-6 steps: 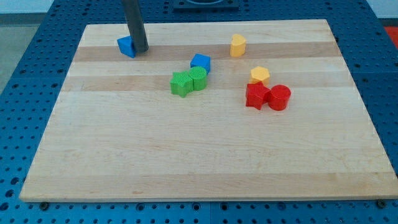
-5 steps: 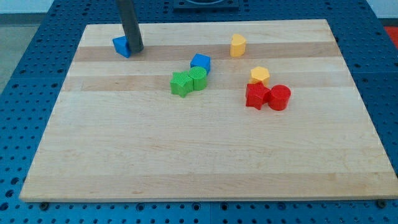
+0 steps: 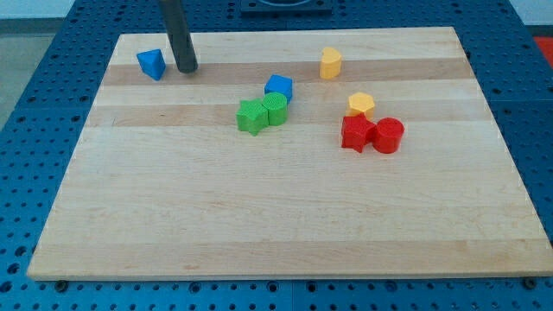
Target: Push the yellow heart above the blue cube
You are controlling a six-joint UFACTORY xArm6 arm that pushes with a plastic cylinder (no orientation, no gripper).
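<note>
The yellow heart (image 3: 330, 63) lies near the view's top, right of centre. The blue cube (image 3: 278, 87) sits below and to the left of it, touching the green blocks. My tip (image 3: 186, 69) rests on the board at the view's top left, far left of both. A second blue block, wedge-shaped (image 3: 151, 63), lies just left of my tip with a small gap between them.
A green star (image 3: 251, 116) and a green cylinder (image 3: 276, 109) sit together just below the blue cube. A yellow hexagon (image 3: 361, 104) lies above a red star (image 3: 356, 132) and a red cylinder (image 3: 388, 136) at the right. The wooden board (image 3: 259, 216) has blue pegboard around it.
The blue wedge block has slid left, from touching my rod to a little apart from it. My tip has shifted slightly left. The other blocks have not moved.
</note>
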